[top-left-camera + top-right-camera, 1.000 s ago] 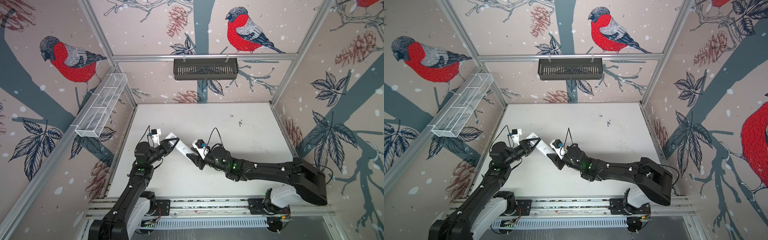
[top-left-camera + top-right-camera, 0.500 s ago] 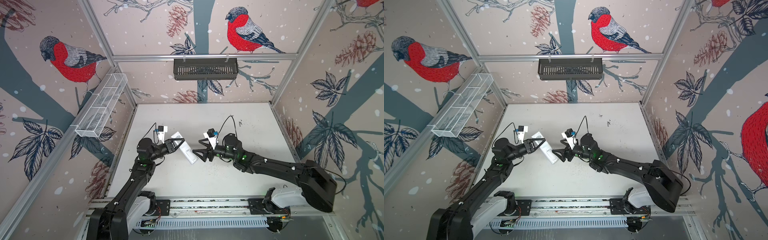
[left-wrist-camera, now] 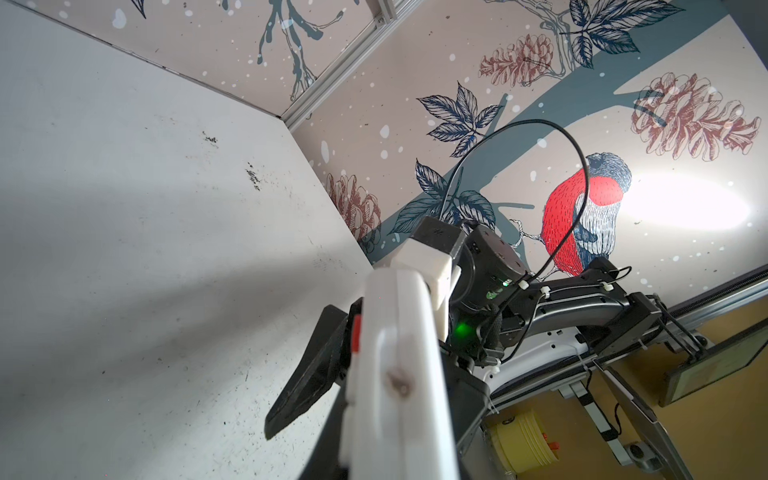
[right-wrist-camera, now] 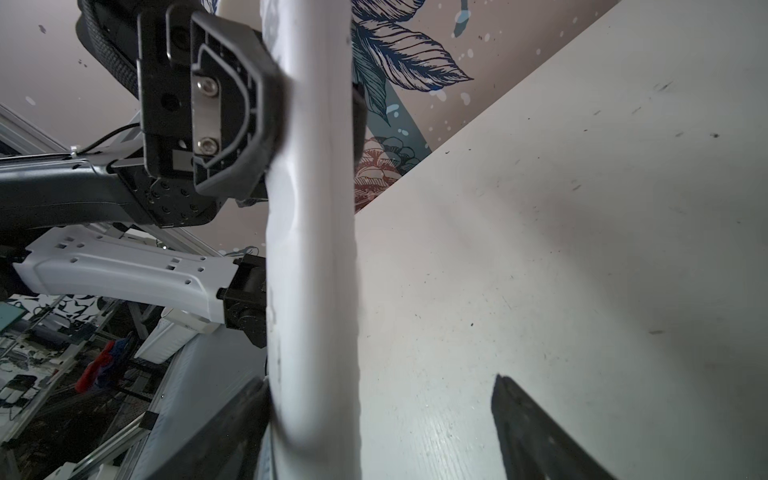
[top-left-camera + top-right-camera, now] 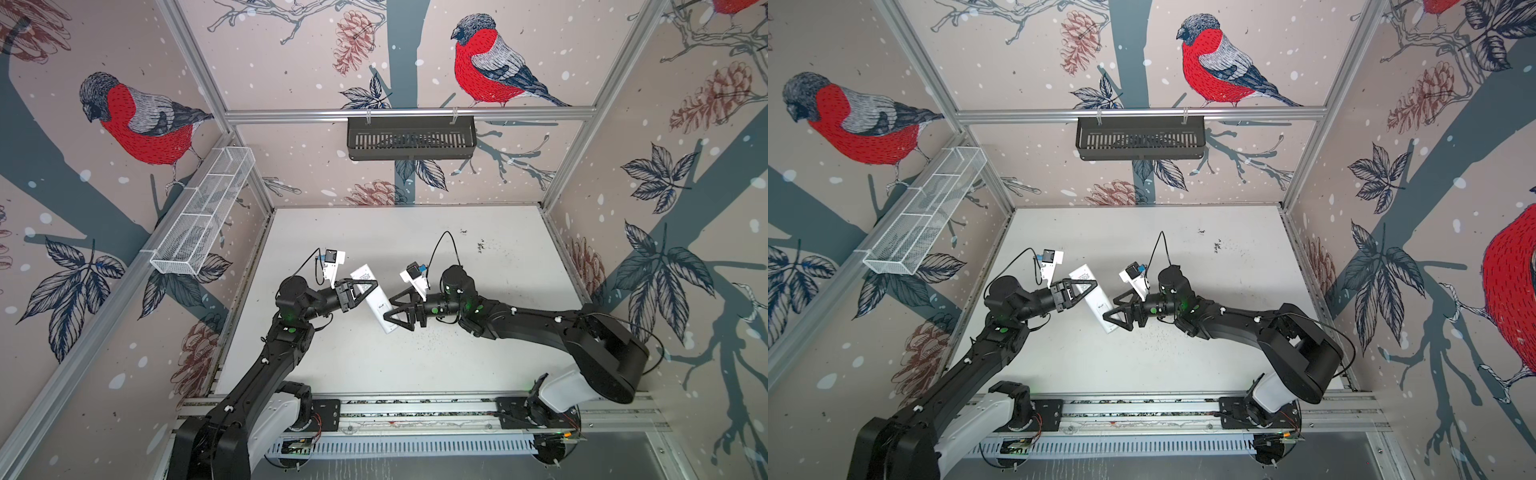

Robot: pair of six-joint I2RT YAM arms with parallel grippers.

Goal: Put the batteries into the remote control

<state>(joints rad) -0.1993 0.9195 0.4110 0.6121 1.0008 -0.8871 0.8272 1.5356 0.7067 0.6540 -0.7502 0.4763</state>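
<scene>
The remote control (image 5: 377, 305) is held above the middle of the surface (image 5: 415, 353), clamped near one end by the left end effector (image 5: 368, 286). The right end effector (image 5: 387, 309) stands spread around its other end and should be centred before closing. No batteries are seen.

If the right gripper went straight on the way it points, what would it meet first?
Most likely the remote control, clamped in the left gripper: it stands between the open jaws of the right gripper, close to one finger.
</scene>
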